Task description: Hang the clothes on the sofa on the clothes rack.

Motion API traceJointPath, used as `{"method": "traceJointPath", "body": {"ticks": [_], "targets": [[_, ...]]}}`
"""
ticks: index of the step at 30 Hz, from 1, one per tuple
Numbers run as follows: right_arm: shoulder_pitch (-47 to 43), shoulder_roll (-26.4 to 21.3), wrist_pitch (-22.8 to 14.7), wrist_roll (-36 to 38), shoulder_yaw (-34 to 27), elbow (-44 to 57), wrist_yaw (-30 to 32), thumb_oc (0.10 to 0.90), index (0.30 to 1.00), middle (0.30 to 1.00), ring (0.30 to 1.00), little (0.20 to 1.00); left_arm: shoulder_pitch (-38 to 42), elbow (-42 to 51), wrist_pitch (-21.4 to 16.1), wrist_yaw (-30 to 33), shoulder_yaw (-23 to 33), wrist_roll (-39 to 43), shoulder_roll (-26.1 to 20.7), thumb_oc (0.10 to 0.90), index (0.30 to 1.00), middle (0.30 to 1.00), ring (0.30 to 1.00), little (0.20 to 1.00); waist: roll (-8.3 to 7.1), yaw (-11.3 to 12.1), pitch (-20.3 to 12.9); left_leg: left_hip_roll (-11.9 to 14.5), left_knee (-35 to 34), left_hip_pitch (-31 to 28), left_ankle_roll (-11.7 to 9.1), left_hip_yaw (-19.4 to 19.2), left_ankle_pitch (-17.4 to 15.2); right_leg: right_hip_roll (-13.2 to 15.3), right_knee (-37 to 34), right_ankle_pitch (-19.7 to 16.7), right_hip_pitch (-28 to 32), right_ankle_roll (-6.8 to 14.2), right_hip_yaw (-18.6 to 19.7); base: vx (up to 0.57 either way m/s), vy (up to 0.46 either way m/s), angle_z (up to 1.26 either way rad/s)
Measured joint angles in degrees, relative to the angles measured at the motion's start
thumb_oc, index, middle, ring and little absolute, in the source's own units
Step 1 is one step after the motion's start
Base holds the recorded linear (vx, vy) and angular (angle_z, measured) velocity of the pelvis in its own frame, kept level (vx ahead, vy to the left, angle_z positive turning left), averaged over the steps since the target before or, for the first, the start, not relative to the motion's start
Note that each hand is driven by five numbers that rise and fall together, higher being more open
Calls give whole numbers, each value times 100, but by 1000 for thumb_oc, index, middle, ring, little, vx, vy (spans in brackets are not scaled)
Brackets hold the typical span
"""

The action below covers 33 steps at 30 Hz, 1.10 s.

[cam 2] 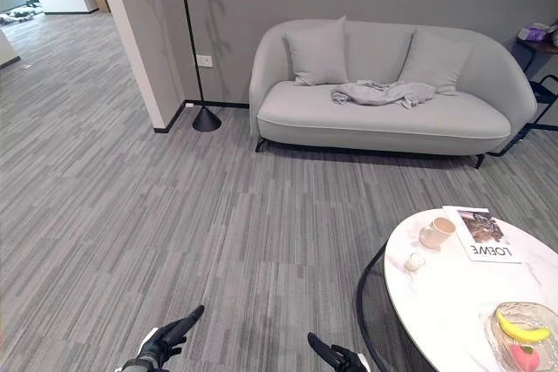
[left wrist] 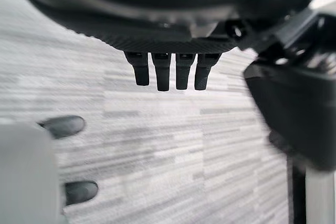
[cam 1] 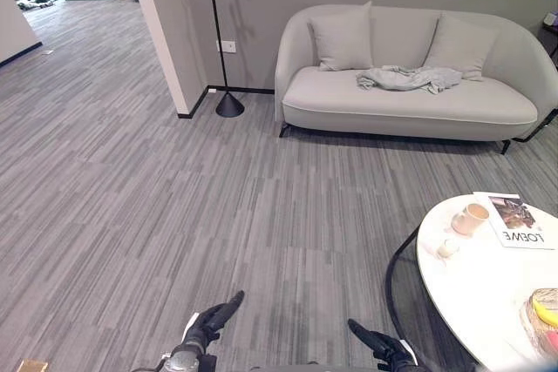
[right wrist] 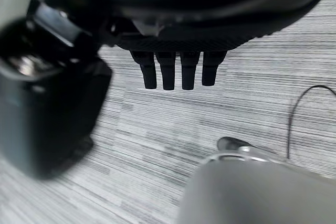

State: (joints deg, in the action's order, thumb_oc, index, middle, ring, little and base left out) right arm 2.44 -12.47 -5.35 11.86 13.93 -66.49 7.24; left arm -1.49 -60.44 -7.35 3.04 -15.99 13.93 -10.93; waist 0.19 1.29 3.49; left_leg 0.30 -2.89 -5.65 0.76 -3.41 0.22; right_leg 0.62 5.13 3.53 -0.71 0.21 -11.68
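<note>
Cup (cam 1: 472, 218) and magazine (cam 1: 516, 220) on round white table (cam 1: 471, 289).

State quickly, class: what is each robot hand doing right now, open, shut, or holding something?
Left hand: open, fingers straight, holding nothing.
Right hand: open, fingers straight, holding nothing.

even indoor light, wrist views blurred

Upper right: sofa (cam 1: 410, 98) against the wall, clothes (cam 1: 408, 78) heaped on its seat before two cushions (cam 1: 344, 38). Left of it, floor lamp (cam 1: 228, 104). Lower right: round surface (cam 1: 475, 289) bearing cup (cam 1: 472, 217), magazine (cam 1: 516, 219), fruit bowl (cam 2: 523, 337).
</note>
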Motion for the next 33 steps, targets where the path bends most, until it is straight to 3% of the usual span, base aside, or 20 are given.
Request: {"method": "traceJointPath", "body": {"ticks": [8,26,33], "targets": [[44,-41,1,38,-15,-7,4,800,900,900,900,900,-15,0,6,46,83,151,-12,800,900,900,900,900,76,-4,256,9,-140,-276,-7,-49,2,-114,-1011,-464,706,-92,-4,1,-4,-1],[-65,-52,-13,22,-31,-263,58,800,900,900,900,900,-25,-96,5,65,22,56,-7,800,900,900,900,900,90,7,268,48,-223,-381,-82,-54,-38,-160,-1056,-467,787,-86,14,0,-3,0],[-106,-70,-40,19,33,200,85,800,900,900,900,900,-16,-53,12,190,-12,-117,-25,800,900,900,900,900,111,-6,254,62,-195,-376,-96,-33,-30,-177,-1059,-451,771,-65,3,2,-53,1]]}}
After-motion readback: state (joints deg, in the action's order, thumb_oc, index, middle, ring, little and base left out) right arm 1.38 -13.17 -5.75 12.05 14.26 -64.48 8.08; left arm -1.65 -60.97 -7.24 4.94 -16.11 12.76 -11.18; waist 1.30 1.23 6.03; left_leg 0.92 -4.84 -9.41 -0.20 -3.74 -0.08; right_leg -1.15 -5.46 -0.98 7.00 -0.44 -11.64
